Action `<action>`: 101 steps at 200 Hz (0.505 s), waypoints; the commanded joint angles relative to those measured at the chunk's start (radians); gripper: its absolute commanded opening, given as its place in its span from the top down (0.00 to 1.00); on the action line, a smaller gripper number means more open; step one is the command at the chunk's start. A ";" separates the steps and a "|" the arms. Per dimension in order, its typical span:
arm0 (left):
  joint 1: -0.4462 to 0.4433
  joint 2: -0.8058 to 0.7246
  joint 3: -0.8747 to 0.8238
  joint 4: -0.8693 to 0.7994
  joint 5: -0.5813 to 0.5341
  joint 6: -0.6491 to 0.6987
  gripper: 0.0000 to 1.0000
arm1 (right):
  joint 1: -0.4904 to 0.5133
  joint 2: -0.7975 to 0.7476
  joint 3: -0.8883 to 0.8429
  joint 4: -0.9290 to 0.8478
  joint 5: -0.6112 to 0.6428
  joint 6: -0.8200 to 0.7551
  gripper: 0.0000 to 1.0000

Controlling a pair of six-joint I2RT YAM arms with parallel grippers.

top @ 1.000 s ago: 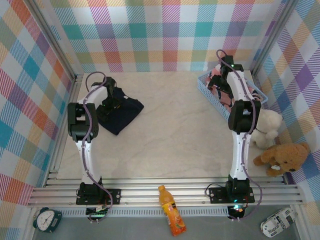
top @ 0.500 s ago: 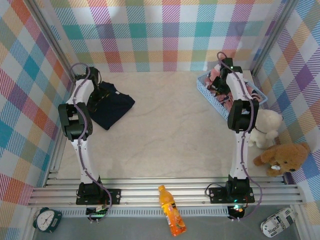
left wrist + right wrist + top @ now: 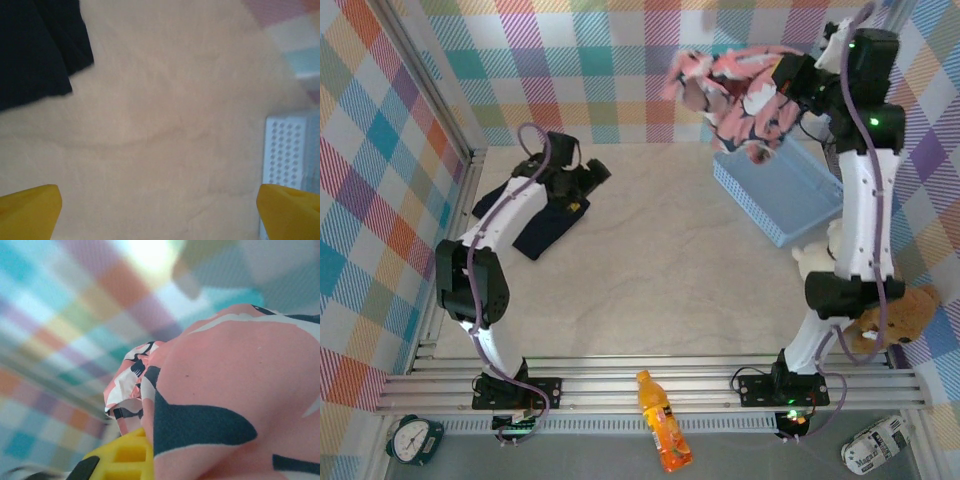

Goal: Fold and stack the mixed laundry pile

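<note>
The dark navy trousers (image 3: 542, 225) lie folded flat at the table's back left, and their edge (image 3: 35, 50) fills the top left of the left wrist view. My left gripper (image 3: 597, 172) hovers just right of them, open, with bare table between its yellow fingertips (image 3: 30, 212). The pink garment (image 3: 735, 95) with navy-and-white shapes hangs in the air above the basket. My right gripper (image 3: 785, 80) is raised high and shut on it. In the right wrist view the pink cloth (image 3: 235, 390) drapes over one yellow finger (image 3: 125, 457) and hides the other.
The light blue basket (image 3: 780, 195) sits at the back right, and its corner (image 3: 285, 155) shows in the left wrist view. A white bear (image 3: 817, 257) and a brown bear (image 3: 890, 315) lie on the right edge. An orange bottle (image 3: 662, 435) lies in front of the rail.
My right gripper shut on the pink garment and lifted it high out of the basket. My left arm swung off the navy trousers toward the table's middle.
</note>
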 commanded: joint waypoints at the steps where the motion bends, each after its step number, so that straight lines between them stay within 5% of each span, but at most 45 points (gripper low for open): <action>1: -0.032 0.000 -0.030 0.036 -0.013 -0.060 0.00 | 0.023 -0.052 -0.049 0.088 -0.237 0.070 1.00; 16: -0.055 -0.033 -0.044 0.001 -0.082 -0.095 0.00 | 0.033 -0.119 -0.180 0.093 -0.253 0.095 1.00; 37: -0.074 -0.109 -0.087 -0.079 -0.199 -0.165 0.00 | 0.039 -0.253 -0.581 0.216 -0.240 0.144 0.95; 43: -0.081 -0.137 -0.110 -0.107 -0.236 -0.187 0.00 | 0.041 -0.289 -0.712 0.264 -0.221 0.154 0.85; 53: -0.096 -0.191 -0.159 -0.142 -0.298 -0.219 0.00 | 0.041 -0.337 -0.918 0.333 -0.201 0.166 0.48; 68: -0.121 -0.283 -0.261 -0.166 -0.360 -0.268 0.00 | 0.046 -0.354 -1.134 0.320 -0.169 0.138 0.08; 101: -0.191 -0.434 -0.445 -0.196 -0.397 -0.332 0.00 | 0.050 -0.394 -1.418 0.262 -0.100 0.031 0.00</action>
